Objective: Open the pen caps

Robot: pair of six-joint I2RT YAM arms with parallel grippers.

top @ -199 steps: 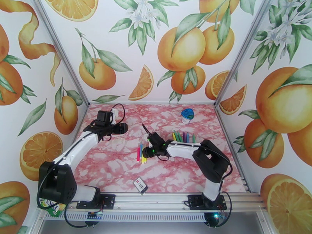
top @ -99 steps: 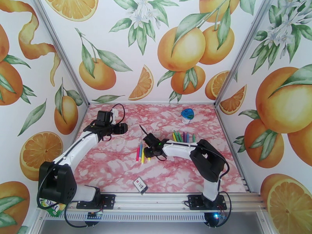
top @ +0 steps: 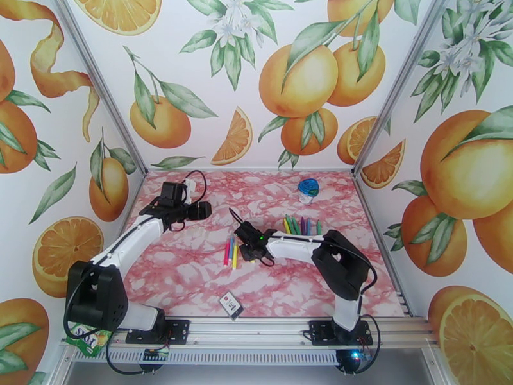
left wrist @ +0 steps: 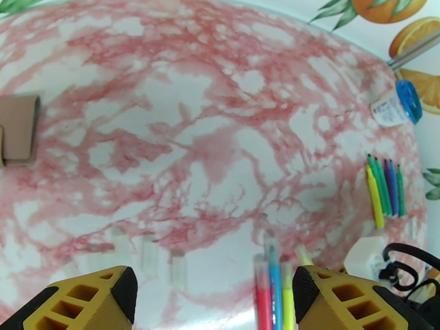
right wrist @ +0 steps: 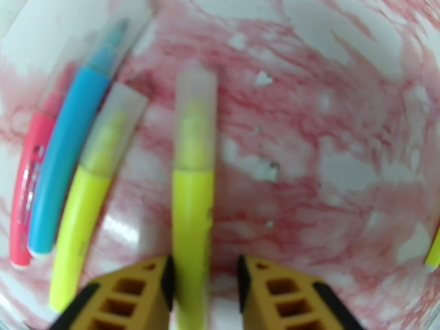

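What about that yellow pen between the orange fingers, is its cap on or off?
On. A frosted clear cap covers the tip of the yellow pen, which lies inside the open right gripper.

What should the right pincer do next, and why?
Probably close on the yellow pen. The right pincer straddles the pen's body with its jaws apart and a gap on one side, and the cap is on.

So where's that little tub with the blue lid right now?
In the top view the blue-lidded tub sits far back on the table, right of centre, beyond the row of pens and apart from it.
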